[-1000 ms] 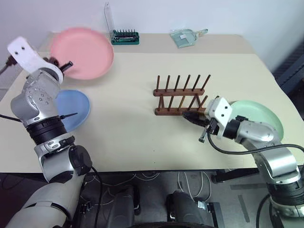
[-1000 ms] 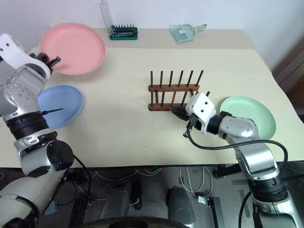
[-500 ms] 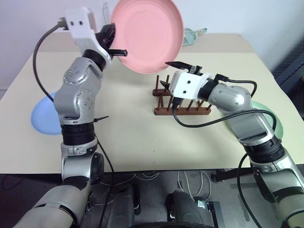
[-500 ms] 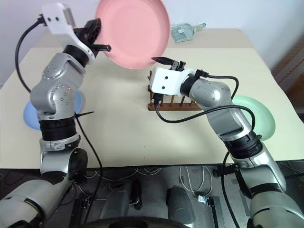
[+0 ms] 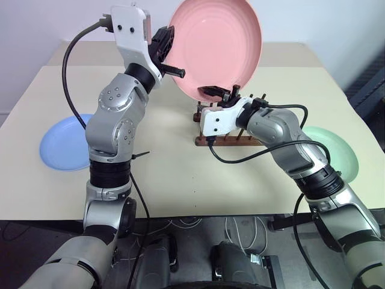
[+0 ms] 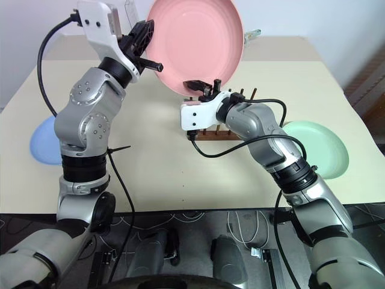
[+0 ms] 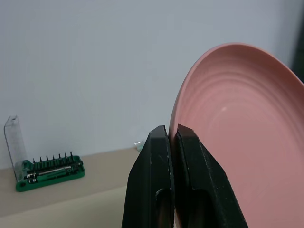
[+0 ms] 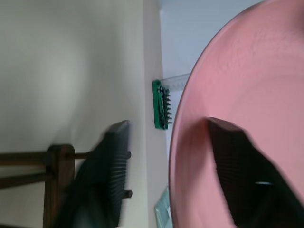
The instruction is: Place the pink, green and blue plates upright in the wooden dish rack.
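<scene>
The blue plate (image 5: pixel 65 142) lies flat at the desk's (image 5: pixel 162 174) left edge, about nine o'clock from the rack (image 5: pixel 231 127) and well apart from it.

The left gripper (image 5: pixel 170 53) is raised above the desk, and its two fingers (image 7: pixel 159 161) are pressed together on the rim of the pink plate (image 5: pixel 219 45), pinching it at the plate's nine o'clock edge. The pink plate stands nearly upright in the air, its hollow face turned toward the robot, with its lower edge hanging just above the rack. In the left wrist view the plate's rim runs between the closed fingers, and the green bit case (image 7: pixel 49 169) sits on the far desk behind.

The right gripper (image 5: pixel 218 92) reaches in at the plate's six o'clock edge, directly over the rack. Its fingers stand partly apart with the pink rim between them: in the right wrist view one finger (image 8: pixel 111 161) is on the desk side of the plate and the other lies against the plate's hollow face. Whether they press on the plate I cannot tell.

The rack sits near the desk's middle, partly hidden by the right wrist, with no plate in it.

The green plate (image 5: pixel 337 153) lies flat at four o'clock from the rack, near the desk's right edge.
</scene>
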You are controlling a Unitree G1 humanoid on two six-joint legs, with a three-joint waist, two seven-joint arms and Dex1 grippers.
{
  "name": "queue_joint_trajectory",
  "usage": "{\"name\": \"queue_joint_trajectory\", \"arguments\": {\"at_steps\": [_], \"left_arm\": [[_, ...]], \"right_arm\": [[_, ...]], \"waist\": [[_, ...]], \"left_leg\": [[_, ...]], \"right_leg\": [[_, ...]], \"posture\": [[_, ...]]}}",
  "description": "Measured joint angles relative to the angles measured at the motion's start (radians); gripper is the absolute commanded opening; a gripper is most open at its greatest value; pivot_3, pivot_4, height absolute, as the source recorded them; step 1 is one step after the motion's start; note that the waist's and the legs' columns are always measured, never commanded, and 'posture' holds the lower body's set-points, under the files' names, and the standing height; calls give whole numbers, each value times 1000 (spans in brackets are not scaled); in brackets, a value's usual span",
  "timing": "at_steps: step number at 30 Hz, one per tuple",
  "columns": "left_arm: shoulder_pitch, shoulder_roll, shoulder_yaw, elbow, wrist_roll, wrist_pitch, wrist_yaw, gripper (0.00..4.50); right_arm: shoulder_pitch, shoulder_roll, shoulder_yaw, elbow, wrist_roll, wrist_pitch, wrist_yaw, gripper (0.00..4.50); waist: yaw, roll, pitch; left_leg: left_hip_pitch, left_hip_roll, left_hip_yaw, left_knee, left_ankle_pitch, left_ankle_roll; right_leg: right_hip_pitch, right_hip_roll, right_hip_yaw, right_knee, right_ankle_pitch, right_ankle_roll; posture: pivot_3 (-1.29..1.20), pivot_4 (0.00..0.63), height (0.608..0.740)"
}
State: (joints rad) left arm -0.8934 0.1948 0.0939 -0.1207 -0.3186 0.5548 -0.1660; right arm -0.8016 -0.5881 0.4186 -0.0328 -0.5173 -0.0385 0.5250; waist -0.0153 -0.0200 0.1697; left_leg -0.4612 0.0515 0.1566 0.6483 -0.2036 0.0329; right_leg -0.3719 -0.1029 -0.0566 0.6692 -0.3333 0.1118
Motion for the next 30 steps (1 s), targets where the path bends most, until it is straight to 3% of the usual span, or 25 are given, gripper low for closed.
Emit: {"name": "queue_joint_trajectory", "arguments": {"at_steps": [2, 7, 10, 16, 19, 25, 28, 30], "left_arm": [[8, 1, 9, 1, 4, 3, 9, 0], [20, -10, 37, 2, -1, 10, 16, 0], [20, -22, 52, 2, -24, 11, 19, 965], [-40, -105, 204, 21, -151, -4, 109, 3965], [-93, -108, 313, 48, -219, -50, 159, 3965], [-65, 31, 349, 134, -214, -91, 117, 3965], [-5, 102, 305, 164, -211, -88, 6, 3965], [87, 187, 220, 157, -192, -109, -154, 3965]], "right_arm": [[2, 0, -4, -1, -19, -11, -13, 63], [9, 0, -21, 0, -48, -30, -29, 63], [11, 0, -24, 0, -59, -35, -31, 0], [45, -6, -33, 20, -78, -37, -31, 0], [62, -32, -83, 19, -62, -38, -32, 0], [115, -49, -315, -9, 128, 41, -20, 0], [121, -33, -433, -92, 313, 136, 39, 0], [160, 13, -536, -187, 524, 263, 95, 0]], "waist": [[-1, 0, 0], [2, 0, 0], [2, 0, 0], [0, 0, 0], [0, 0, 0], [2, 0, 0], [2, 0, 0], [1, 1, 0]], "left_leg": [[0, 0, 0, 0, 0, 0], [0, 0, 0, 0, 0, 0], [0, 0, 0, 0, 0, 0], [0, 0, -1, 0, 0, 0], [1, 0, -1, 0, 0, 0], [0, 0, -1, 0, 0, 0], [1, 0, -1, -1, 0, 0], [1, 0, -1, -2, 0, 0]], "right_leg": [[0, 0, 0, 0, 0, 0], [0, 0, 0, 0, 0, 0], [1, 0, 0, -1, 0, 0], [1, 0, 0, 0, 0, 0], [1, 0, 0, 0, 0, 0], [2, 0, 0, -1, 0, 0], [2, 1, 0, -1, 0, 0], [2, 1, 0, -2, 0, 0]], "posture": [[0, 150, 732], [0, 150, 732], [0, 150, 732], [0, 150, 732], [0, 150, 732], [0, 150, 732], [0, 150, 732], [0, 150, 732]]}}
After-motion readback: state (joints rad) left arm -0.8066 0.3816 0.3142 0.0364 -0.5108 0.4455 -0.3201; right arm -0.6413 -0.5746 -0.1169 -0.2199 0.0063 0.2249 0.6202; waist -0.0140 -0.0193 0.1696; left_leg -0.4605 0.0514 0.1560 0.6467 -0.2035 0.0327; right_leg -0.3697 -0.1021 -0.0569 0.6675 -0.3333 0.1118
